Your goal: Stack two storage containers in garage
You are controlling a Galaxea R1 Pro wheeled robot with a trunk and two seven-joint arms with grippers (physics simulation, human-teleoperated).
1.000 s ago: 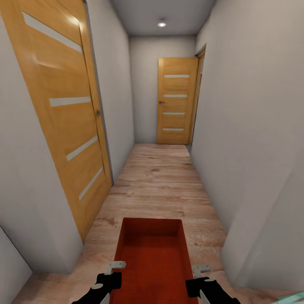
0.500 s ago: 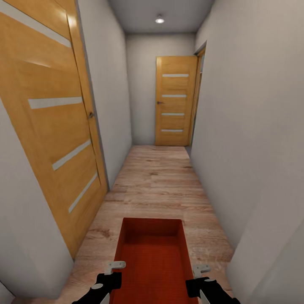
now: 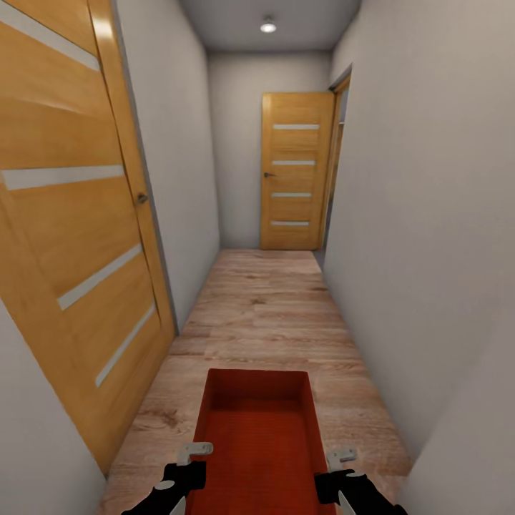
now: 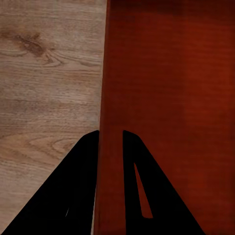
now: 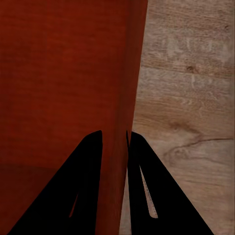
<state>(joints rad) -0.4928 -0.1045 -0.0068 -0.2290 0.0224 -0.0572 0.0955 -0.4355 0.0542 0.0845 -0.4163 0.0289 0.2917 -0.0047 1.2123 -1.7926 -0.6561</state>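
The far door (image 3: 297, 170) draws nearer as I roll down the hallway (garage not reached). My left gripper (image 4: 110, 142) and right gripper (image 5: 115, 142) stay clamped on the bin (image 3: 259, 436) walls.

A narrow hallway's light wood plank floor (image 3: 268, 307) runs straight ahead between plain pale walls to an open orange door at the far end, its boards laid crosswise and marked with darker grain and knots. The planks meet the foot of a second orange door along the left side. In the left wrist view, the same wood floor (image 4: 49, 88) shows a dark knot beside the red-orange storage container (image 3: 257, 429), which is held above the boards, not resting on them. The right wrist view shows paler, greyer-grained planks (image 5: 188, 98). Nothing visible lies directly on the floor.
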